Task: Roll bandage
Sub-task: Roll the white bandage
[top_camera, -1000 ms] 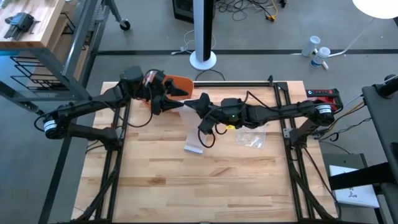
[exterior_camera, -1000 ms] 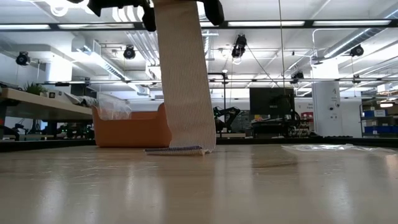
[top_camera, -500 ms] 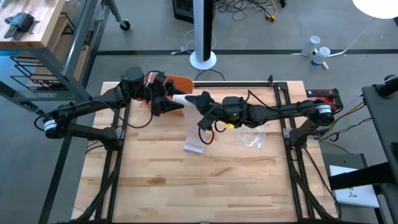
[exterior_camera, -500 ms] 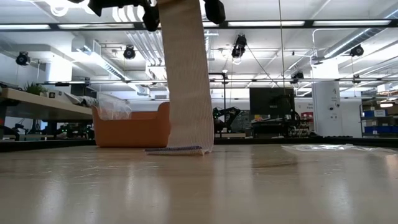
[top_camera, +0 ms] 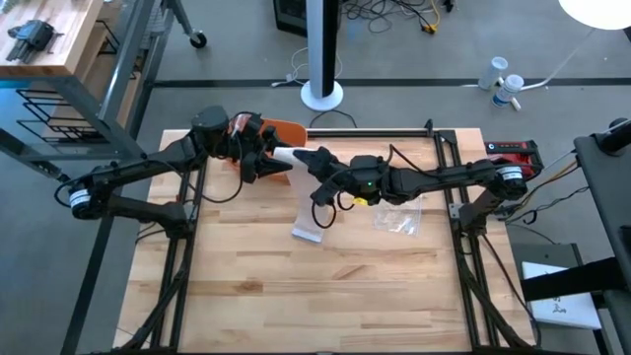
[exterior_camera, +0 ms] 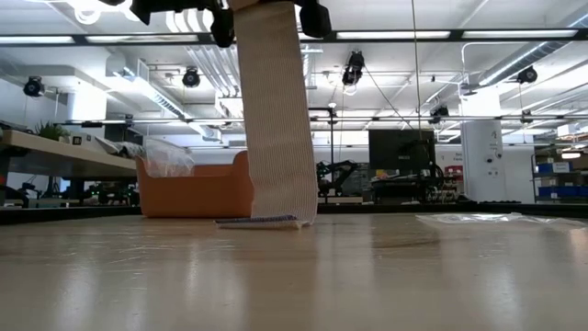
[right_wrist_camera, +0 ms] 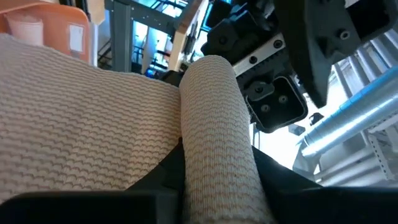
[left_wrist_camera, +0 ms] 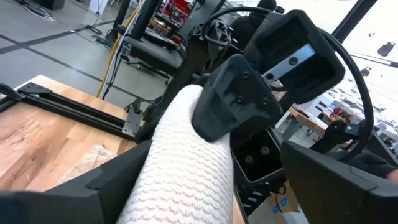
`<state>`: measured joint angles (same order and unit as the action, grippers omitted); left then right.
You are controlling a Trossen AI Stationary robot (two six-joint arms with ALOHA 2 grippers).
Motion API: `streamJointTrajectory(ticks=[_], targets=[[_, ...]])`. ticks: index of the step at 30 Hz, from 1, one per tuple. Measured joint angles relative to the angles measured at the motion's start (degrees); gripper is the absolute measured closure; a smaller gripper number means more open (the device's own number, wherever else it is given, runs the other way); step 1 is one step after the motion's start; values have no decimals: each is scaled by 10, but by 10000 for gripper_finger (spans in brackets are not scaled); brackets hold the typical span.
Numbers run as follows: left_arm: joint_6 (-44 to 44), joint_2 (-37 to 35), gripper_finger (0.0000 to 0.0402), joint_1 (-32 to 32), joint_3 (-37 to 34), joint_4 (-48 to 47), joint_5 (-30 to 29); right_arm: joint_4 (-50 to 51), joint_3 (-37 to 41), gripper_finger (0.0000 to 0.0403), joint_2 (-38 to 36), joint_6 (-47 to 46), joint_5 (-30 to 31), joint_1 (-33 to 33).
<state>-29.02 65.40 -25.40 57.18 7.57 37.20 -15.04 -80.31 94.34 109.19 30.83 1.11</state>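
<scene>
A white woven bandage is partly wound into a roll (top_camera: 287, 155) held above the table's far middle. Its loose strip (exterior_camera: 273, 110) hangs down from the roll, and the strip's end (top_camera: 308, 233) lies flat on the wood. My left gripper (top_camera: 272, 164) comes at the roll from the left and is open around it. My right gripper (top_camera: 314, 162) meets it from the right and is shut on it. In the low view both grippers are cut off at the top. My left gripper has the bandage roll (left_wrist_camera: 181, 169) between its two fingers, which lie roughly level along the roll from the table's left. The roll is lifted clear of the table. My right gripper pinches the roll (right_wrist_camera: 214, 146) between its two fingers, coming level from the table's right; one finger (left_wrist_camera: 239, 99) lies over the roll's far end. The strip (right_wrist_camera: 81, 143) runs off the roll and hangs down to the table.
An orange bin (top_camera: 286, 131) with a clear wrapper inside stands behind the grippers at the far edge. A crumpled clear plastic bag (top_camera: 399, 217) lies right of the strip. The wooden table (top_camera: 325, 296) stretches toward the near edge.
My right gripper has edged a little away from the left gripper, and more of the white roll now shows between the two grippers. The strip's top has shifted slightly with it; its end stays on the table.
</scene>
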Motion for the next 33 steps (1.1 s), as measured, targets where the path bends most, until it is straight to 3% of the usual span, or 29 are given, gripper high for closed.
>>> streamJointTrajectory(ticks=[16, 24, 29, 33], targets=[[0, 0, 157, 0, 0, 0, -1, -13, 0, 314, 3, 14, -1, 0], [0, 2, 236, 0, 0, -5, -2, -12, -1, 311, 3, 14, -1, 1], [2, 2, 297, 0, 0, -5, -8, -11, -1, 281, 3, -1, 3, 1], [8, 2, 311, 0, 0, -4, -7, -7, -1, 245, 3, -57, 5, 3]])
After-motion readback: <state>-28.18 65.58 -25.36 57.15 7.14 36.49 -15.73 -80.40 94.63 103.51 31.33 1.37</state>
